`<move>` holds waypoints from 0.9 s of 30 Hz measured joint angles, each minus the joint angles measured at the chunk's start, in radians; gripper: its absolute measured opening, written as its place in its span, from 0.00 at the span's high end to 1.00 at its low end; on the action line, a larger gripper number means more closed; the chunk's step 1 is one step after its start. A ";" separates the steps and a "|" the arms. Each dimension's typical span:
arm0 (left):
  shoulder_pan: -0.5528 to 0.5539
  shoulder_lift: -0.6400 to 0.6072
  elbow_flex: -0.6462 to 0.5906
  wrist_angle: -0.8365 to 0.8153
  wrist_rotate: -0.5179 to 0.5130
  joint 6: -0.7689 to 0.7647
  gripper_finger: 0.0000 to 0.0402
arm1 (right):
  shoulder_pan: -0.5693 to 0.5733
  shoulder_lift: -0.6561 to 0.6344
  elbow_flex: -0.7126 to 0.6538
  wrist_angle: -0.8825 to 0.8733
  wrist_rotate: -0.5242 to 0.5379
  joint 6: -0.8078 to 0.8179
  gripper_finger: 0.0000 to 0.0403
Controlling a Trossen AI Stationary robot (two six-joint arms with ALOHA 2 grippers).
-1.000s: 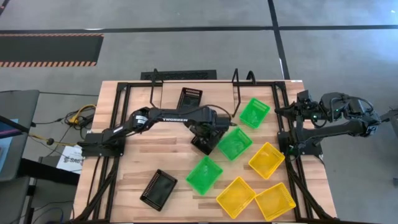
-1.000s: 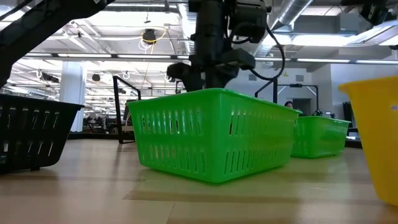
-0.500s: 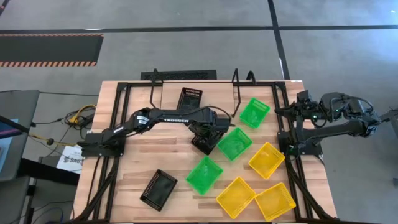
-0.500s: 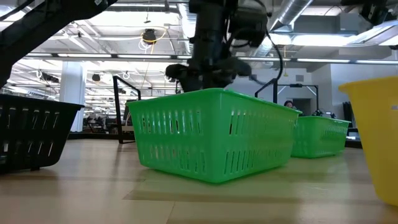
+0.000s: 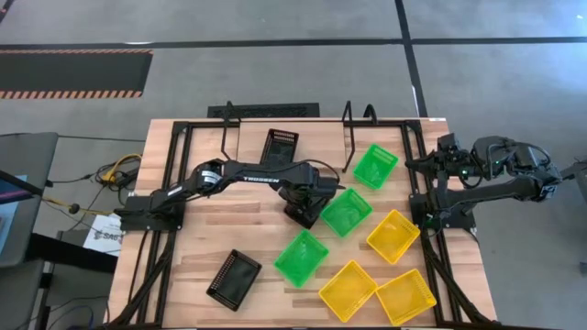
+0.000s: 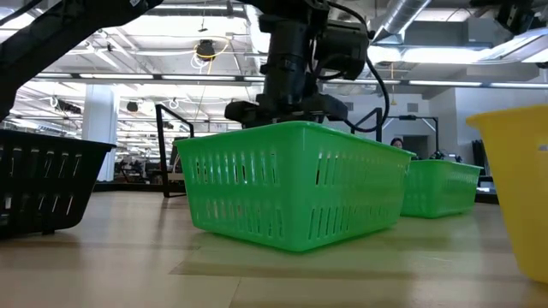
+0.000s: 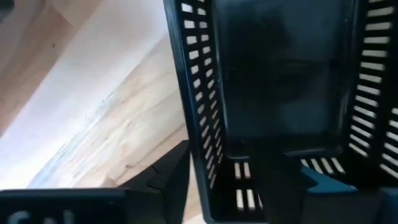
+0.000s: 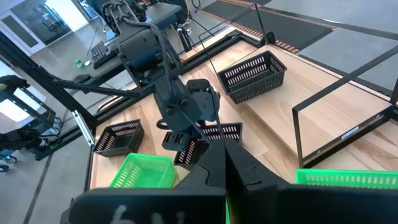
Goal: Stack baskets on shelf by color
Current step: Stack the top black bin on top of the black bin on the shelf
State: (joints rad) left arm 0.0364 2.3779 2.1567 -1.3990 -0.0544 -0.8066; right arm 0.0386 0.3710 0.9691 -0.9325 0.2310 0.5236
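A wooden table [image 5: 211,247] is sitting on a grey concrete floor [image 5: 275,73]. A black and orange hazard-striped strip [image 5: 73,92] is running across the floor beyond the table, with dark lines [image 5: 275,42] crossing it. Yellow and orange cables [image 5: 115,171] are lying coiled just beside the table's edge, near a white paper sheet [image 5: 99,236]. Across the room, ceiling ducts [image 6: 428,21] and strip lights [image 6: 154,77] are hanging overhead.
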 joint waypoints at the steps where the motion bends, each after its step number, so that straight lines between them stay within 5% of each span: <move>1: 0.000 0.000 0.000 0.003 -0.005 0.000 0.68 | 0.000 0.000 0.000 0.000 0.000 0.000 0.98; 7: 0.003 0.012 -0.001 0.005 -0.024 0.051 0.97 | 0.000 0.000 0.000 0.023 0.000 0.000 0.98; 21: -0.031 -0.029 0.095 -0.018 -0.036 0.044 1.00 | 0.000 0.000 0.000 0.053 0.000 -0.008 0.98; 27: -0.088 -0.201 0.177 -0.172 -0.275 -0.105 1.00 | 0.000 0.000 0.000 0.053 0.000 -0.008 0.98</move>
State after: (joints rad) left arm -0.0516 2.1769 2.3339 -1.5714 -0.3293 -0.9119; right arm 0.0387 0.3710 0.9692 -0.8795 0.2314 0.5156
